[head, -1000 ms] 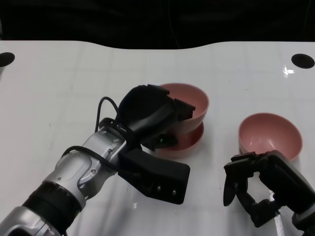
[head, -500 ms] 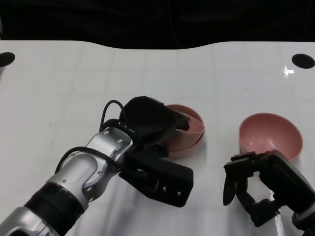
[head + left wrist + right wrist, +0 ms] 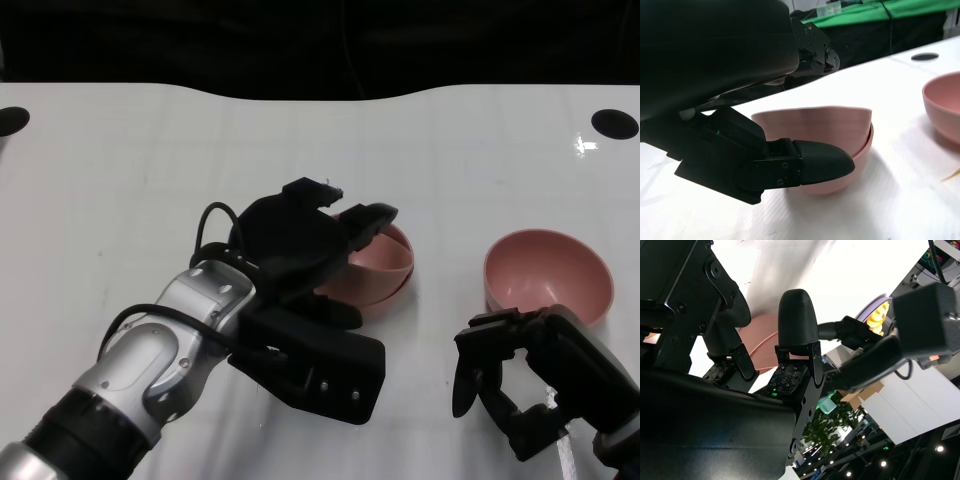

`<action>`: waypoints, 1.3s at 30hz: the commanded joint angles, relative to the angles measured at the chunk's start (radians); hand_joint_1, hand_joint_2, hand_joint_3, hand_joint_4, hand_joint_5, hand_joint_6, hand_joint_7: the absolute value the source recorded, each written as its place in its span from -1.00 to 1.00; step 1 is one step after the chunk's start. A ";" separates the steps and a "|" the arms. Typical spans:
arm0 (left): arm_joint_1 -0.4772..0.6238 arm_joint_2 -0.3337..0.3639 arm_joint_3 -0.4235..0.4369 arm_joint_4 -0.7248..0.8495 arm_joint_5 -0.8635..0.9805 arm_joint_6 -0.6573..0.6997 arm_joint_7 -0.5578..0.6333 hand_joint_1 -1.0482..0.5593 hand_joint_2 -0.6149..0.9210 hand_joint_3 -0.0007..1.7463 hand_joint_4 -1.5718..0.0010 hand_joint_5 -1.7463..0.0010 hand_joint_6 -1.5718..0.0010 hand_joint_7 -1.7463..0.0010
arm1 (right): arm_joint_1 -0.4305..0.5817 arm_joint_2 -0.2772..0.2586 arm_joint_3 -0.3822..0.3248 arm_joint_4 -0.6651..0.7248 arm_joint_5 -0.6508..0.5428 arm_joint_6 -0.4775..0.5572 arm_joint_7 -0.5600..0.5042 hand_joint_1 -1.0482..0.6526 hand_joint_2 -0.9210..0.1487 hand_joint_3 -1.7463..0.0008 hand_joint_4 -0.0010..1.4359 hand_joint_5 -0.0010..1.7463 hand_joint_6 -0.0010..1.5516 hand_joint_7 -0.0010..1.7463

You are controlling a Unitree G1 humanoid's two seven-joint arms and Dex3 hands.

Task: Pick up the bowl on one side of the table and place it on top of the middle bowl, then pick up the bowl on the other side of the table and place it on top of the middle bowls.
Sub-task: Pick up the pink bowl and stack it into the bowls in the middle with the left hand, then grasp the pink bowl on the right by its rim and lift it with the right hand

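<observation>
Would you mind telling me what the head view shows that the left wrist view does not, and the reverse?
Only the head view shows the right hand, closed and holding nothing near the table's front edge, the whole pink bowl on the right, and the silver left forearm.

Only the left wrist view shows the stacked pink bowls from the side, the upper one nested in the lower and tilted, plus green cloth beyond the table.

Both show the left hand, fingers spread around the stack, and the white table.

Side bowl [image 3: 547, 276] right of stacked bowls [image 3: 378, 268]
</observation>
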 commanded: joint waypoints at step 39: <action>0.721 0.177 0.439 -0.327 -0.268 -0.540 0.439 -0.16 1.00 -0.78 0.37 0.08 0.15 0.74 | -0.001 -0.004 -0.005 -0.007 0.009 0.010 -0.005 0.57 0.67 -0.93 0.41 0.92 0.33 0.37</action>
